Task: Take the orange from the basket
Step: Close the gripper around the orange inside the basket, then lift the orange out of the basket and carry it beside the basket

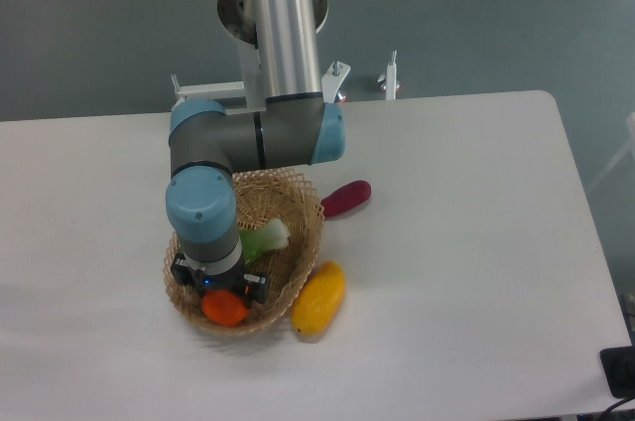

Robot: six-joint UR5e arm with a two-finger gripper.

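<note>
At the near end of the basket (303, 242), the orange (225, 309) lies directly beneath the gripper (220, 290), whose jaw spacing cannot be told. A pale green vegetable (264, 240) lies behind it. Outside, on the table (456, 242): yellow mango (318, 298) touching the rim, dark red fruit (345, 198).

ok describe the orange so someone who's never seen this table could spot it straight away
Find the shallow tan woven wicker basket on the white table, under the grey and blue robot arm. At its near edge, directly below the black gripper, sits the small round bright orange fruit. It is rounder and redder than the oval yellow mango just outside the basket, unlike the pale green vegetable beside it.
</note>
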